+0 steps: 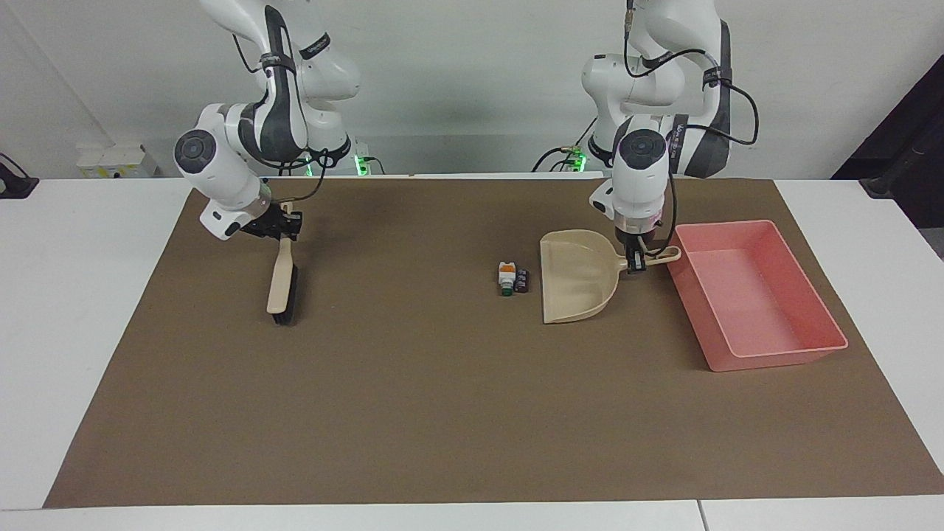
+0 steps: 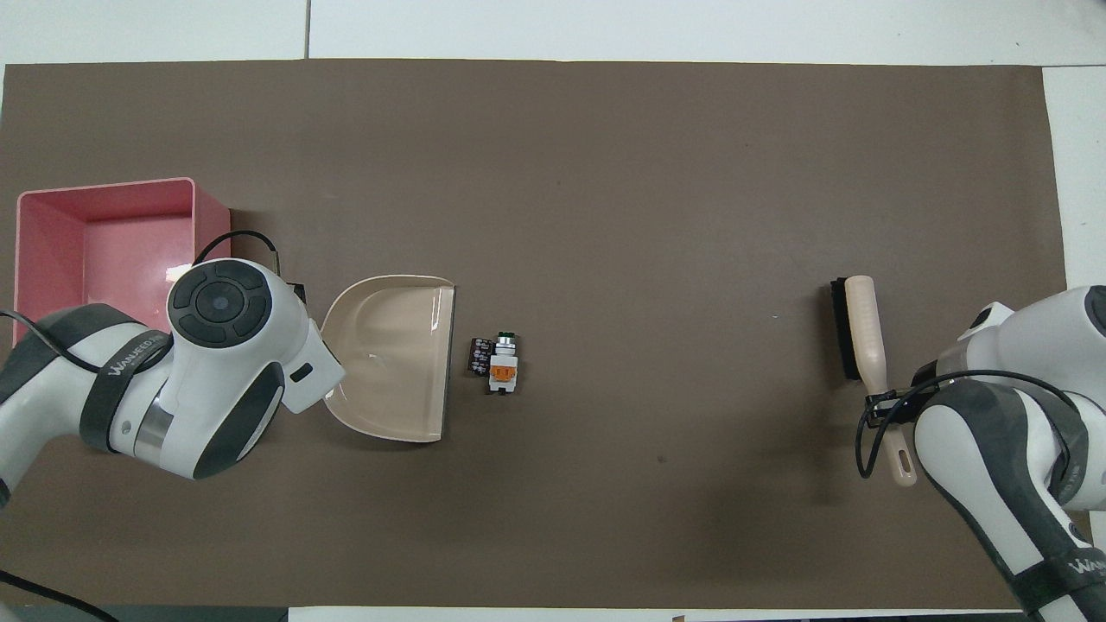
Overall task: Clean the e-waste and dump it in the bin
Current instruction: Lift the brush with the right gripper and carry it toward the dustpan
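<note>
E-waste is lying on your brown mat near the middle of the table: a tiny white electronic part with an orange top and green end (image 1: 507, 278), and touching it, a tiny dark blackish part (image 1: 522, 280) on the side toward the left arm's end. You are seeing a beige plastic dustpan (image 1: 575, 276) sitting just beside them, its straight open edge facing the two parts. Your left gripper (image 1: 633, 262) is pinching the dustpan's handle, its fingertips pressed together on it. A pink rectangular plastic bin (image 1: 761, 349) with sloped sides is resting near the dustpan at the left arm's end of the mat, its nearest wall just beside the handle's tip. Toward the right arm's end, your right gripper (image 1: 280, 228) is clamping the handle of a beige hand brush with black bristles (image 1: 282, 284), well apart from the e-waste.
</note>
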Controlling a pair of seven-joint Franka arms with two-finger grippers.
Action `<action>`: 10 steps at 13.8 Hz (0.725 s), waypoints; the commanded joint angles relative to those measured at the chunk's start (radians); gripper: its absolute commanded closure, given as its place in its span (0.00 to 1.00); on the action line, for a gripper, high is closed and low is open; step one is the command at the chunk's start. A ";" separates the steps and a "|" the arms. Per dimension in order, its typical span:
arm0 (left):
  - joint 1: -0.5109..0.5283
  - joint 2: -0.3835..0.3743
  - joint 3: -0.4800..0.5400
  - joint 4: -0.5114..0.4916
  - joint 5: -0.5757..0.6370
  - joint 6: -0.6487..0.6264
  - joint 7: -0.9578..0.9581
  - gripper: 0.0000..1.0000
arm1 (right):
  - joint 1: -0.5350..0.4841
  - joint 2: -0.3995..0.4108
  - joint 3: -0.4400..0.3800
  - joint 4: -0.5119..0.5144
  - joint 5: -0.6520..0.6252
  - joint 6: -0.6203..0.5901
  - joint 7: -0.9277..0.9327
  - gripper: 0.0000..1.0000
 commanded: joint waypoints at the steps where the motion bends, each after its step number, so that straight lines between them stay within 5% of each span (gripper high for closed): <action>1: -0.019 0.006 0.005 0.007 0.014 -0.036 -0.020 1.00 | 0.075 0.035 0.008 0.135 0.013 -0.120 0.074 1.00; 6: -0.020 0.002 0.005 0.001 0.015 -0.034 -0.026 1.00 | 0.331 0.039 0.009 0.185 0.031 -0.137 0.373 1.00; 10: -0.020 0.000 0.005 -0.002 0.015 -0.033 -0.030 1.00 | 0.472 0.119 0.009 0.224 0.120 -0.089 0.465 1.00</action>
